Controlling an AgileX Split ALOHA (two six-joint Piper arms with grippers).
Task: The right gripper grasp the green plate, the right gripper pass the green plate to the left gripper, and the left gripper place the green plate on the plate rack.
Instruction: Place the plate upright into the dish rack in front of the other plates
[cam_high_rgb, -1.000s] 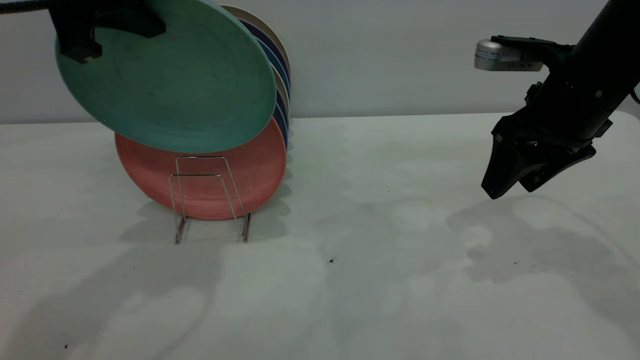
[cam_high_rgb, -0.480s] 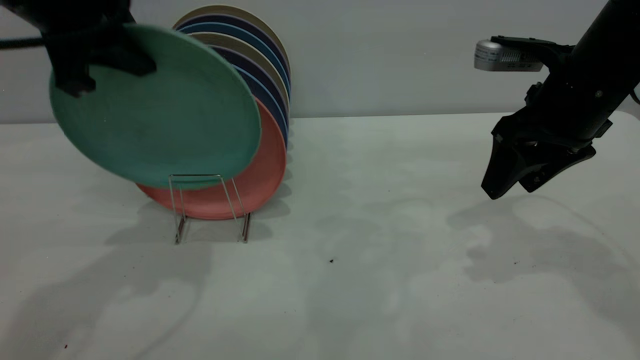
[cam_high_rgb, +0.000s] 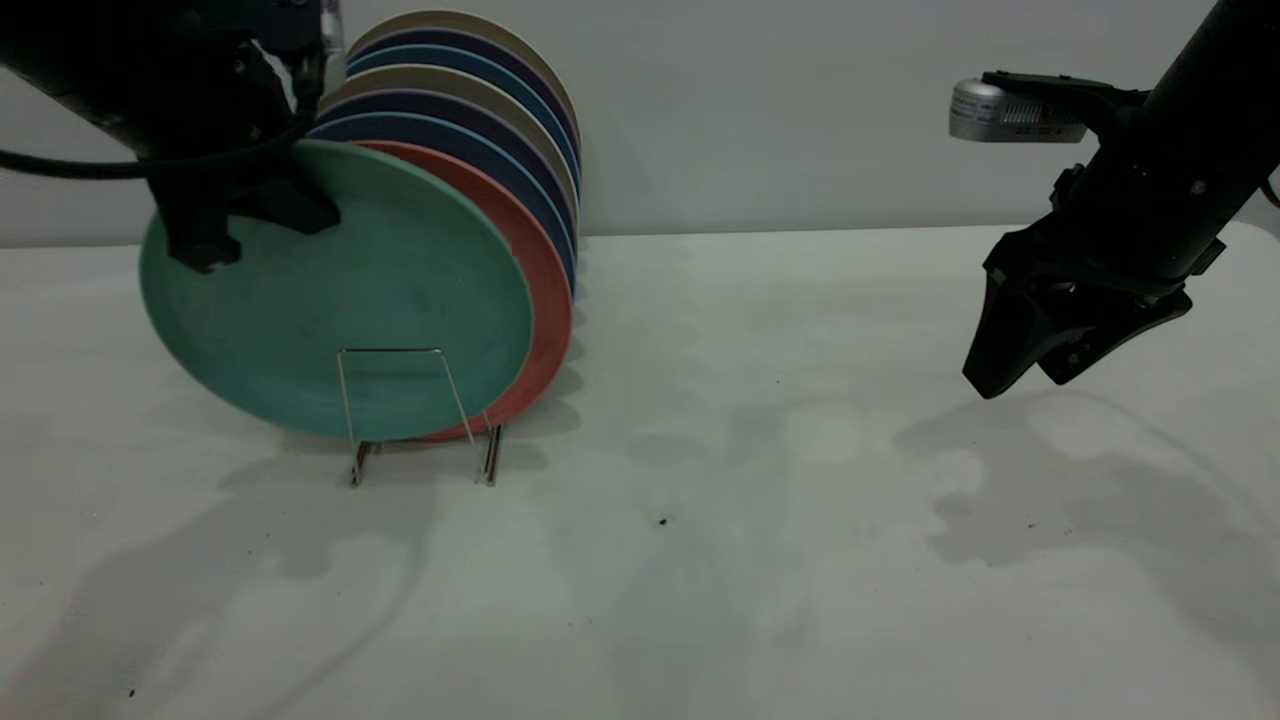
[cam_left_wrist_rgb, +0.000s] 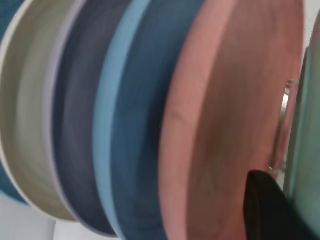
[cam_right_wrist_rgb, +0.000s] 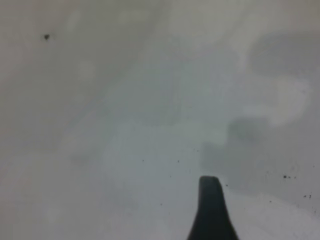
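Note:
The green plate (cam_high_rgb: 340, 300) stands nearly upright at the front of the plate rack (cam_high_rgb: 420, 410), just in front of the salmon-pink plate (cam_high_rgb: 545, 300). Its lower edge sits behind the rack's front wire loop. My left gripper (cam_high_rgb: 205, 262) is shut on the plate's upper left rim. In the left wrist view one black finger (cam_left_wrist_rgb: 265, 210) lies between the salmon plate (cam_left_wrist_rgb: 225, 125) and the green plate's edge (cam_left_wrist_rgb: 307, 150), with a rack wire (cam_left_wrist_rgb: 282, 125) beside it. My right gripper (cam_high_rgb: 1020, 385) hovers open and empty above the table at the right.
Several dark blue, light blue and beige plates (cam_high_rgb: 500, 110) stand in the rack behind the salmon one. The white table (cam_high_rgb: 750, 500) stretches between the rack and the right arm. A grey wall runs behind.
The left gripper has lowered the green plate from above the stack down into the front of the rack, in front of the salmon plate. The right arm has not moved.

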